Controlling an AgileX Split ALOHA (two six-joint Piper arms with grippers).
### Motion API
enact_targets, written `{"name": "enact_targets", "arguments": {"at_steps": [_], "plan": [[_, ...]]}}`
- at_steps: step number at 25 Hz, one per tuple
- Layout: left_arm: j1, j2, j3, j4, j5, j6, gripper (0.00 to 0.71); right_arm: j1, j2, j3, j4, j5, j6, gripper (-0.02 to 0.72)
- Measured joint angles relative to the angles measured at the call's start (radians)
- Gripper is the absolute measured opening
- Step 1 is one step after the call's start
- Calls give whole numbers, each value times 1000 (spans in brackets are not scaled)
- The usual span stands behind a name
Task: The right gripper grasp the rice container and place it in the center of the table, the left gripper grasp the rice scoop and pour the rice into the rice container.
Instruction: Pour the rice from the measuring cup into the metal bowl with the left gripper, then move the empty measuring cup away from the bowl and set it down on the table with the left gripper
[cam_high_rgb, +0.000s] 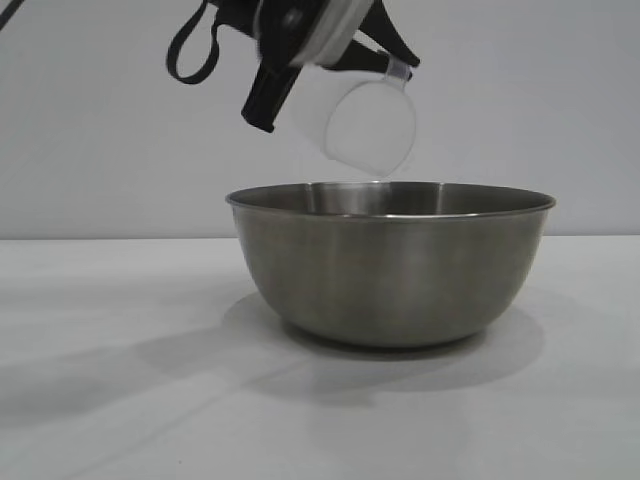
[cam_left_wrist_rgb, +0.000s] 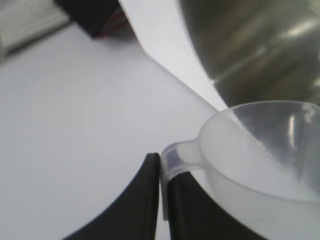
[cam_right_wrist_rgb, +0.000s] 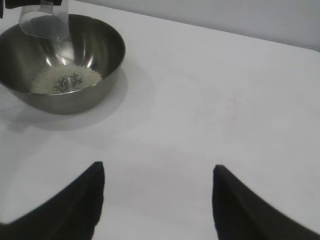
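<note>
The steel rice container stands on the white table. Above its back rim hangs the clear rice scoop, tipped mouth-down toward the bowl. My left gripper is shut on the scoop's small handle, with the scoop body beside the fingers. In the right wrist view, off-white rice lies in a thin patch on the bottom of the rice container, with the scoop over it. My right gripper stands open and empty over bare cloth, away from the bowl.
A dark block sits at the far table edge in the left wrist view. A plain pale wall rises behind the table.
</note>
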Motion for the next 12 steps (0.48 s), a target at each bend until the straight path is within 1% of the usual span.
{"name": "enact_targets", "arguments": {"at_steps": [1,3,4,5,7,10,12], "plan": [[0,-18,7,-97,-9,-22,0,0,0,0,0,0,0,398],[2,-55,29,-244,-33,-63,0,0,0,0,0,0,0,398],[8,-75,44,-291,-44,-93,0,0,0,0,0,0,0,398],[24,-94,70,-311,-53,-152,0,0,0,0,0,0,0,398],[73,-125,145,-288,-96,-320,0,0,0,0,0,0,0,398],[202,-137,320,-158,-243,-533,0,0,0,0,0,0,0,398],[284,-135,419,-60,-330,-614,0,0,0,0,0,0,0,398]]}}
